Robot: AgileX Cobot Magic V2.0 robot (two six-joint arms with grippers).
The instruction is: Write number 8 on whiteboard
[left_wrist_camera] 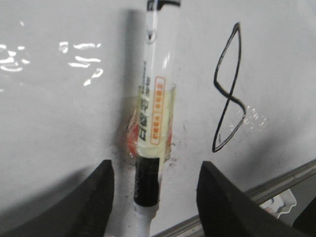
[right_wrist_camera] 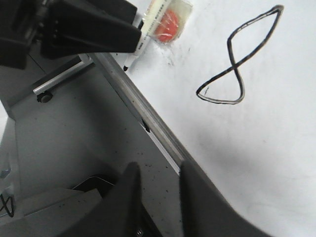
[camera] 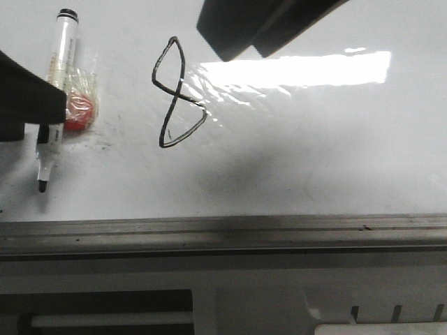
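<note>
The left gripper hangs over a marker, fingers spread and apart from it. The right gripper has a narrow gap, holding nothing. A thin, angular number 8 marks the glossy whiteboard.

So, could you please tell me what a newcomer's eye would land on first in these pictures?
First the black number 8 drawn near the middle of the whiteboard, with a bright band of glare just to its right. Next, the marker pen lying flat on the board to the left of the figure, a red lump in clear plastic beside its middle. The left tool sits open astride the pen, fingers clear of it.
</note>
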